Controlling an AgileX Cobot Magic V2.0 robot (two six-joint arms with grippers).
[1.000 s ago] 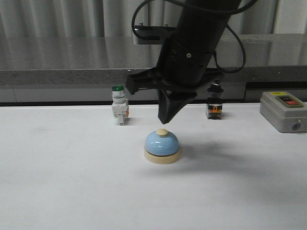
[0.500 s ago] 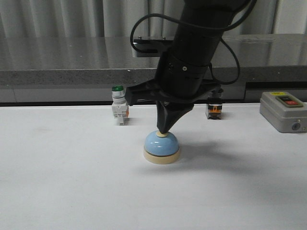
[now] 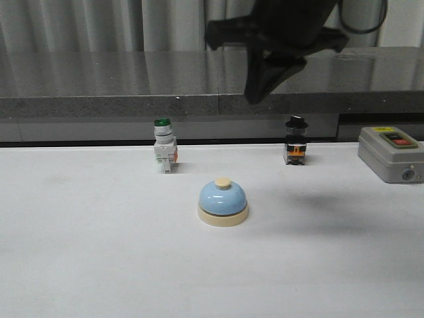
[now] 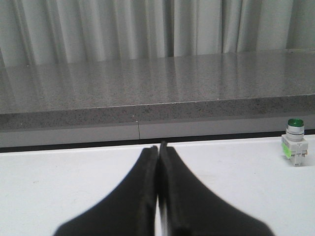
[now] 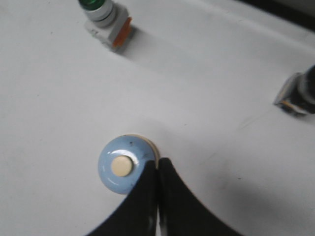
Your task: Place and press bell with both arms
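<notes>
The light-blue bell (image 3: 223,201) with a cream base and cream button stands upright on the white table, near the middle. It also shows from above in the right wrist view (image 5: 125,164). My right gripper (image 3: 255,96) is shut and empty, raised high above the bell and slightly to its right; in its wrist view the gripper (image 5: 158,161) has its tips over the bell's rim. My left gripper (image 4: 158,147) is shut and empty, high over bare table; it does not show in the front view.
A green-capped white switch (image 3: 164,146) stands behind the bell on the left. A black-capped switch (image 3: 296,141) stands behind on the right. A grey control box (image 3: 392,154) sits at the far right. A grey stone ledge (image 3: 99,103) runs along the back.
My right gripper came down onto the bell's button half a second ago and has since lifted well clear, up and slightly right. The bell has not moved.
</notes>
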